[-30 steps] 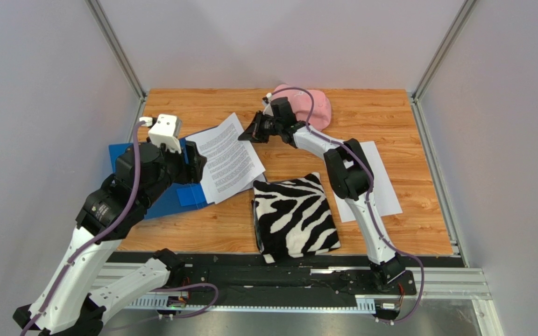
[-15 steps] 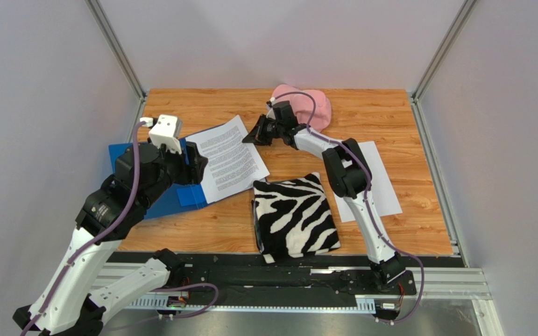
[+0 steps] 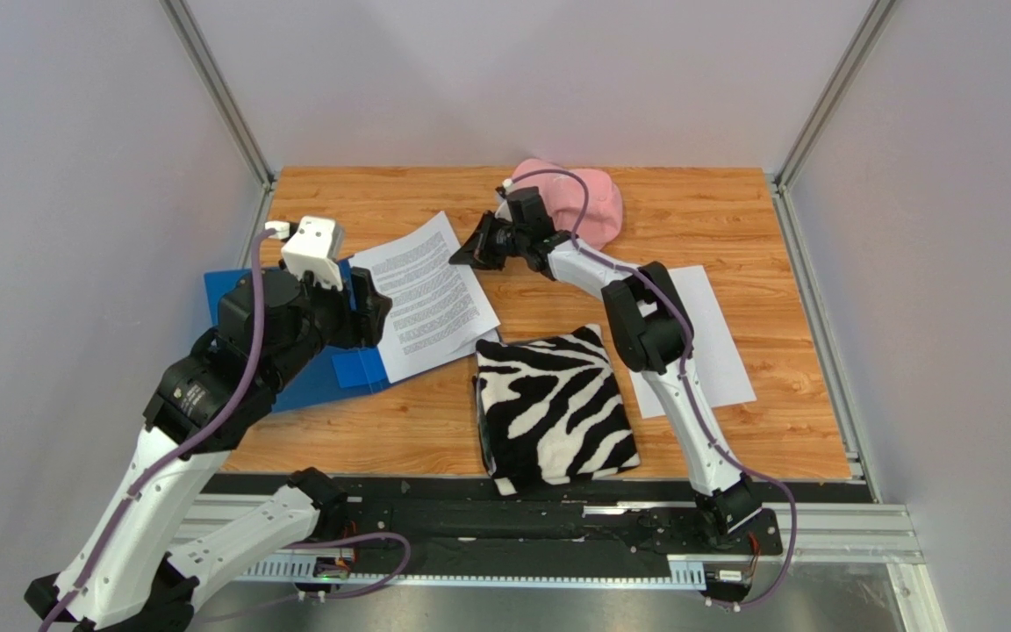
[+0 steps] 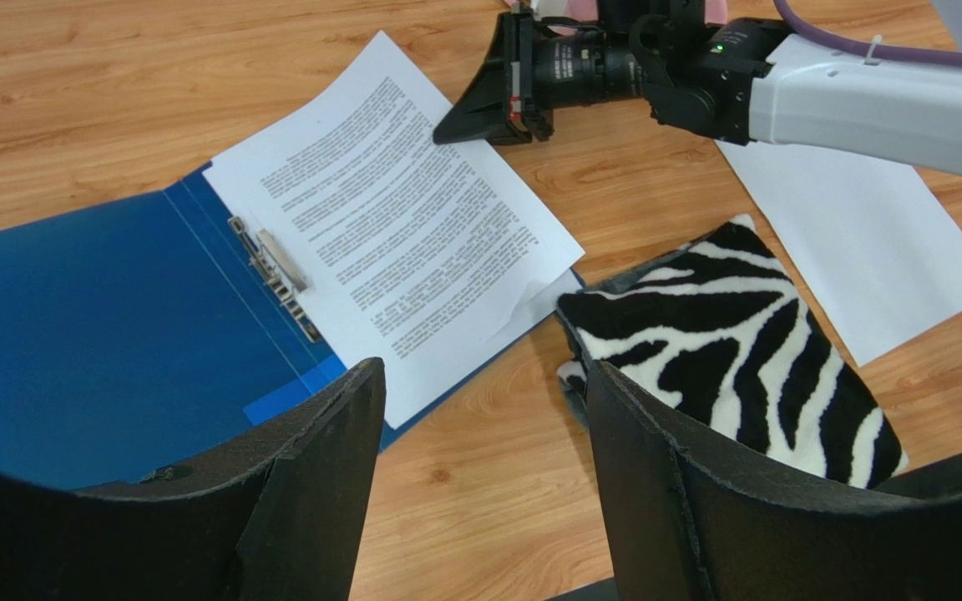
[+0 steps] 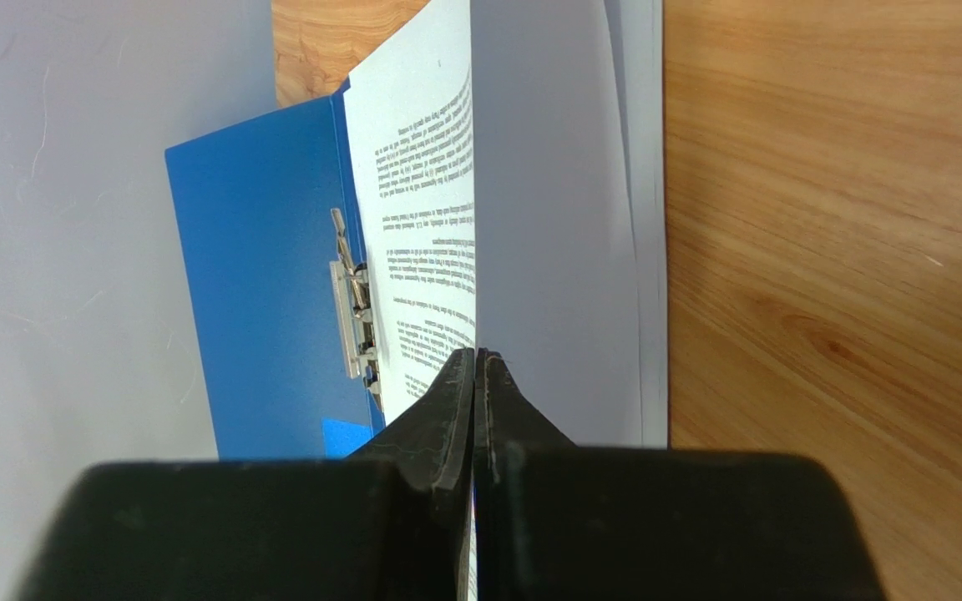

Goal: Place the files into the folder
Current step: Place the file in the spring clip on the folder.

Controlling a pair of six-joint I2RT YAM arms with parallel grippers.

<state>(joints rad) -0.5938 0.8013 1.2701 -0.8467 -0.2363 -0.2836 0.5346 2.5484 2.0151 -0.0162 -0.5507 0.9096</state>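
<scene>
The royal-blue folder (image 3: 227, 300) lies open at the table's left, its metal clip (image 4: 275, 269) showing. Printed files (image 3: 421, 296) rest across its right half, one sheet on top. My right gripper (image 3: 462, 257) is shut on the right edge of that sheet. In the right wrist view the sheet (image 5: 417, 188) rises edge-on between the closed tips (image 5: 477, 357), beside the folder (image 5: 260, 276). My left gripper (image 4: 486, 382) hangs open above the folder, holding nothing. Another white sheet (image 3: 725, 345) lies under the right arm.
A zebra-striped folded cloth (image 3: 553, 408) lies front centre, right of the folder. A pink object (image 3: 587, 200) sits at the back behind the right gripper. Grey walls close in the table on the left, back and right.
The right gripper has shifted slightly left with the sheet's right edge in it, nudging the sheet further over the folder. The left arm has stayed still.
</scene>
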